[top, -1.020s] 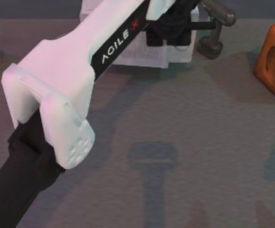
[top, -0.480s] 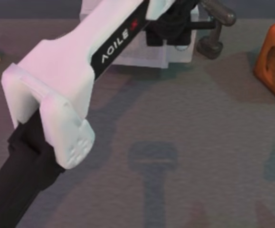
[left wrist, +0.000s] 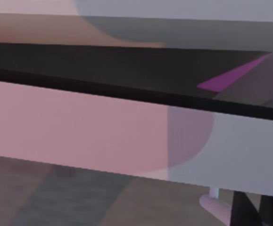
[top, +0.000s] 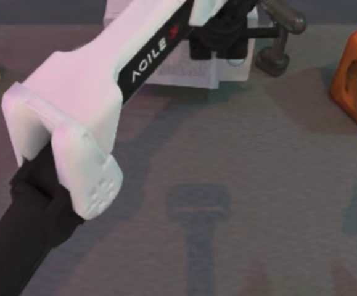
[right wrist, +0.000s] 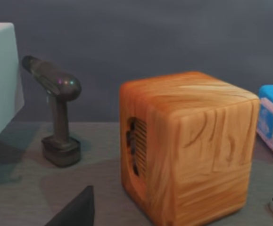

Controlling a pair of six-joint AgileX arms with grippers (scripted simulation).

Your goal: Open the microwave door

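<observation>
On the grey table (top: 258, 160), the left arm (top: 86, 105), lettered "AGILE", reaches to the white microwave (top: 184, 71); its gripper's spread cannot be told.

Almost no change across the second. My left arm (top: 86, 105) has stayed practically still; its white link end sits at the same height. The black wrist block by the microwave (top: 184, 68) stayed practically still too.

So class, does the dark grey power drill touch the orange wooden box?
Apart. The right wrist view shows bare table between the dark grey power drill and the orange wooden box.
</observation>
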